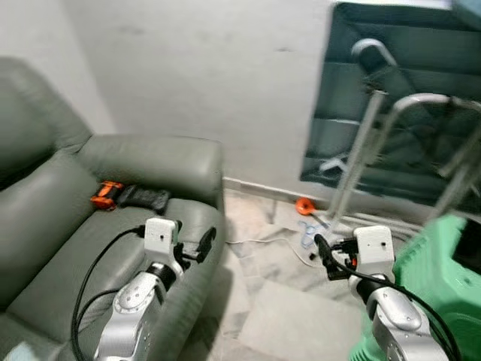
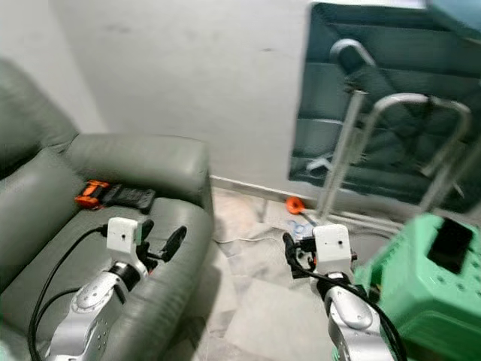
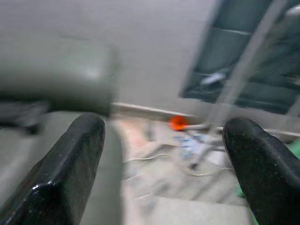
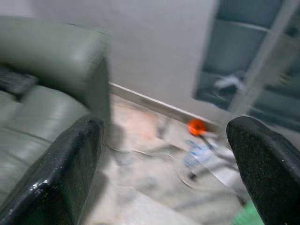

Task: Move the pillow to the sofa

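Head cameras looking down; wrist cameras looking forward along the fingers.
Both eye views are facing the sofa (image 1: 113, 195) arm, floor (image 1: 278, 301) and wall; both blurred wrist views are sharing the orange object (image 3: 178, 123).

Orange and black device (image 1: 107, 194) beside a dark remote (image 1: 147, 198), small orange object (image 1: 304, 204) on tiled floor (image 1: 263, 301), metal frame (image 1: 361, 143), green plastic crate (image 2: 421, 282)

It was a home's living room: a grey leather sofa (image 1: 113, 195) stood against a plain wall (image 1: 218, 68), with tiled floor (image 1: 270, 301) and a green plastic stool (image 2: 421, 278).
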Controlling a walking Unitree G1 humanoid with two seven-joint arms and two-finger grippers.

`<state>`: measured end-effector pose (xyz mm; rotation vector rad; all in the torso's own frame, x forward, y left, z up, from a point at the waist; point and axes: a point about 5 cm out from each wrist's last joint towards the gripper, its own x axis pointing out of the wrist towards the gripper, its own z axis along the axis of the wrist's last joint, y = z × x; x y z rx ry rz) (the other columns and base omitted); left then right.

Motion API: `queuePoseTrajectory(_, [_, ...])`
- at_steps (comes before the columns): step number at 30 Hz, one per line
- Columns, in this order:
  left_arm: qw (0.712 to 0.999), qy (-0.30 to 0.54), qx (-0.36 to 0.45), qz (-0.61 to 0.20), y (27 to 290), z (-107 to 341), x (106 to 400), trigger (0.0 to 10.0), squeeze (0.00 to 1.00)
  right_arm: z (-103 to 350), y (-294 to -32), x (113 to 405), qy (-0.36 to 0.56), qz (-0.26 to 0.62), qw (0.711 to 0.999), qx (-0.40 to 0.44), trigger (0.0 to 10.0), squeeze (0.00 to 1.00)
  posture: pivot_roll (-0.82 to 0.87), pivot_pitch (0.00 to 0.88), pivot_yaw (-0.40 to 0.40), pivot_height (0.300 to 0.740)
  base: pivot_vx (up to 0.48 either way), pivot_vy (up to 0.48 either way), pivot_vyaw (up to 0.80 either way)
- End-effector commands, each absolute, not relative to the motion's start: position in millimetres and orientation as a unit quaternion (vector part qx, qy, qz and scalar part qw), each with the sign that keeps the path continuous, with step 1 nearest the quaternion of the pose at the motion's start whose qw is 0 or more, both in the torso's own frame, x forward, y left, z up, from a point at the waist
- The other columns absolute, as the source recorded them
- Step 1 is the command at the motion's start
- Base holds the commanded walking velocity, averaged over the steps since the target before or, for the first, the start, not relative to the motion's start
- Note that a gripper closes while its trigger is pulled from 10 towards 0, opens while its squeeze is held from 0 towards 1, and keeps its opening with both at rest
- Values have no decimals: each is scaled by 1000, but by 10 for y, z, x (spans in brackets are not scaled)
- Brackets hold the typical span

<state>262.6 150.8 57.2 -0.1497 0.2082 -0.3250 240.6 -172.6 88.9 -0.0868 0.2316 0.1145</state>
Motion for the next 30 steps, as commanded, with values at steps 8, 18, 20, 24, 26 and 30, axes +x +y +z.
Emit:
queuePoseTrajectory(8, [980, 110, -67, -153, 1559, 561, 2633, 10000, 0, 927, -1669, 2409, 111, 65, 991, -43, 10000, 0, -104, 0, 46, 740, 0, 0, 800])
queuePoseTrajectory(18, [980, 109, -65, -154, 1552, 561, 2634, 10000, 0, 936, -1664, 2410, 111, 67, 991, -42, 10000, 0, -103, 0, 45, 740, 0, 0, 800])
queuePoseTrajectory(20, [980, 110, -65, -154, 1550, 560, 2635, 10000, 0, 938, -1664, 2411, 111, 67, 991, -41, 10000, 0, -103, 0, 45, 740, 0, 0, 800])
queuePoseTrajectory(24, [980, 111, -64, -153, 1550, 557, 2636, 10000, 0, 938, -1663, 2411, 112, 66, 991, -41, 10000, 0, -103, 0, 45, 740, 0, 0, 800])
queuePoseTrajectory(26, [980, 112, -64, -151, 1551, 554, 2637, 10000, 0, 940, -1663, 2411, 111, 67, 991, -40, 10000, 0, -103, 0, 45, 740, 0, 0, 800])
queuePoseTrajectory(30, [980, 114, -63, -150, 1550, 551, 2639, 10000, 0, 940, -1664, 2412, 112, 67, 991, -40, 10000, 0, -103, 0, 45, 740, 0, 0, 800])
